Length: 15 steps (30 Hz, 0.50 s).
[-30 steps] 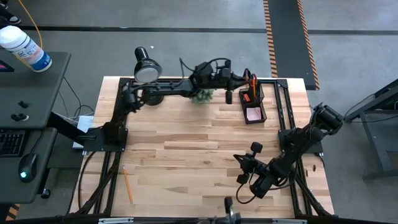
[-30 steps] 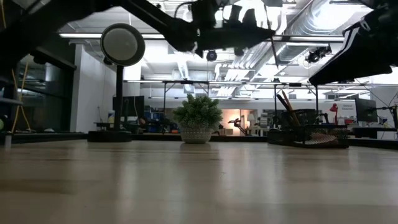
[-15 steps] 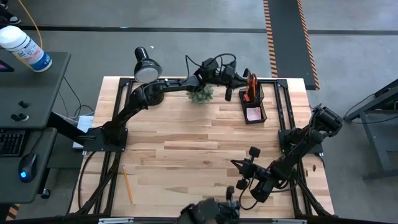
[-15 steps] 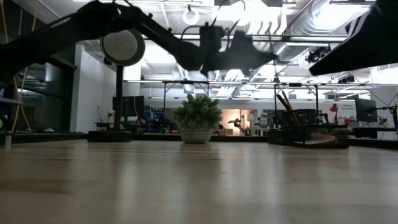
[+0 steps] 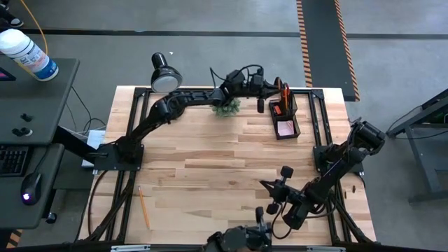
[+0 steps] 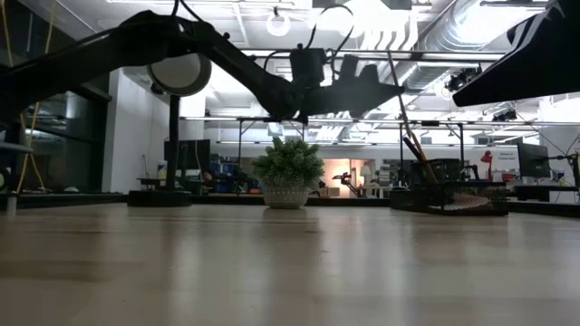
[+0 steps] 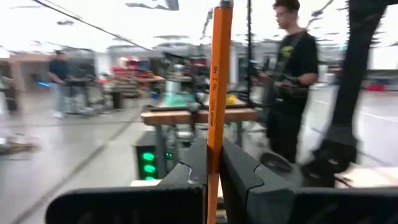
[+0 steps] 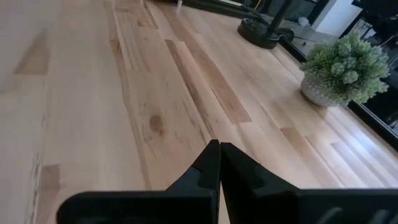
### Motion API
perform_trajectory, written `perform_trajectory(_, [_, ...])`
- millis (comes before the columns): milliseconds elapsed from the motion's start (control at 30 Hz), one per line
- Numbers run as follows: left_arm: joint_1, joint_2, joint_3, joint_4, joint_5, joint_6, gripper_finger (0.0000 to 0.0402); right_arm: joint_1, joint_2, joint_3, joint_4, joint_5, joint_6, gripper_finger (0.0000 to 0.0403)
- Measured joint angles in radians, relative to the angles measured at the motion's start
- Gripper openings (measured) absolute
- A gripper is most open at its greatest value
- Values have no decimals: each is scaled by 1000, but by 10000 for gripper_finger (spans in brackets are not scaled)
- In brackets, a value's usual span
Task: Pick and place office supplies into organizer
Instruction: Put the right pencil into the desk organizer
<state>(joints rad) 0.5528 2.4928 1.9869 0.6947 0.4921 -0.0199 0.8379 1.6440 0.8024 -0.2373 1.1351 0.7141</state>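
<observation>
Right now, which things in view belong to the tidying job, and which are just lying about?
Job:
- orange pencil clamped in the left gripper, near the organizer
- second pencil lying on the table
- scissors and pink sticky-note pad already in the organizer

Lying about:
- desk lamp
- small plant
- white canister on the side desk
- right gripper, shut, idle

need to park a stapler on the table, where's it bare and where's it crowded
Bare wood runs across the middle of the table, between the loose pencil near the front left and the right gripper. It is crowded along the back edge: lamp, plant, left gripper holding an orange pencil, and organizer.
</observation>
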Motion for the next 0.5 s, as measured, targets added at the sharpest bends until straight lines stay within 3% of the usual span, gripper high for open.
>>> perform_trajectory(200, [-28,-1,0,68,-100,42,0,0,0,0,0,0,-24,2])
perform_trajectory(500, [-28,-2,1,56,-61,101,0,0,1,0,-1,-3,-23,1])
